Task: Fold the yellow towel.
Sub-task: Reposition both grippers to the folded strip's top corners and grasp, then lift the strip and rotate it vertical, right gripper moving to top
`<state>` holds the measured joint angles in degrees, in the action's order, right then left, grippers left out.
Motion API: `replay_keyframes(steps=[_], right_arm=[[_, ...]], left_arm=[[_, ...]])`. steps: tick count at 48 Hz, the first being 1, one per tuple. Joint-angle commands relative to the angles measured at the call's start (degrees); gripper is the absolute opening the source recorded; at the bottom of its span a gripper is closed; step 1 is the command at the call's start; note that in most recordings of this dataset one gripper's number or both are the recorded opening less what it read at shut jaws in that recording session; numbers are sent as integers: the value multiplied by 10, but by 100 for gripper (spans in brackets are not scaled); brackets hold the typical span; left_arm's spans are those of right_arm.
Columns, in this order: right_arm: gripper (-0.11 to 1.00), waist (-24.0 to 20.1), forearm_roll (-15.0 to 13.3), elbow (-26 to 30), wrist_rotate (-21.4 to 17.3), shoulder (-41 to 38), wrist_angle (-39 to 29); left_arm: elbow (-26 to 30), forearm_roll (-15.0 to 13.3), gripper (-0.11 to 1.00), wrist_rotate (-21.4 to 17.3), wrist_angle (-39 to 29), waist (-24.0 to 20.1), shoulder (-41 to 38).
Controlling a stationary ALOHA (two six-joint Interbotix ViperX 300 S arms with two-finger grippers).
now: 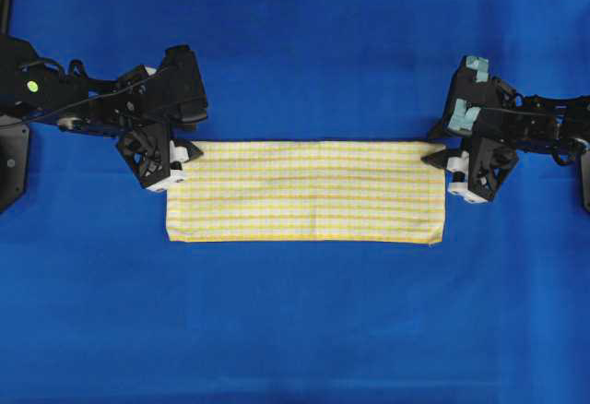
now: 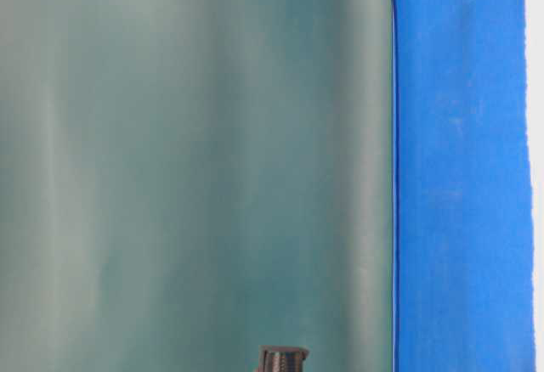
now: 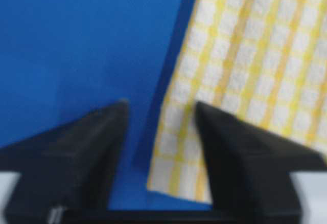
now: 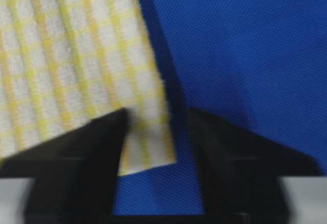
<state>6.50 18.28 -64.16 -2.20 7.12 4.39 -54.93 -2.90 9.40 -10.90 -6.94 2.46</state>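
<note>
The yellow towel (image 1: 304, 192) lies flat on the blue table cover (image 1: 295, 330) as a long strip, white with yellow checks. My left gripper (image 1: 188, 154) is at its far left corner, my right gripper (image 1: 441, 159) at its far right corner. In the left wrist view the towel (image 3: 255, 55) has its corner between the jaws of the left gripper (image 3: 161, 107), against the right finger, with blue cover showing beside the left finger. The right wrist view mirrors this: the towel (image 4: 66, 55) reaches between the jaws of the right gripper (image 4: 156, 112), and a gap stays on the right side.
Blue cover surrounds the towel on all sides in the overhead view. Both black arms (image 1: 92, 95) (image 1: 525, 118) reach in from the left and right edges. The table-level view shows only a blurred grey-green surface (image 2: 195, 168), a blue strip (image 2: 459, 168) and a small dark part (image 2: 282, 359).
</note>
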Motion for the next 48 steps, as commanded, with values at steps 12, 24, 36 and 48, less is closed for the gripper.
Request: replay_keyframes(steps=[12, 24, 36, 48], right_arm=[[3, -3, -22, 11, 4, 33, -4], [3, 17, -28, 11, 5, 105, -35], [3, 39, -54, 26, 14, 191, -89], [3, 41, -60, 33, 15, 207, -106]], left_arm=[[38, 0, 2, -4, -100, 11, 22], [44, 4, 2, -4, -115, 11, 91], [52, 4, 2, -2, -168, 11, 163], [47, 0, 2, 5, -149, 31, 201]])
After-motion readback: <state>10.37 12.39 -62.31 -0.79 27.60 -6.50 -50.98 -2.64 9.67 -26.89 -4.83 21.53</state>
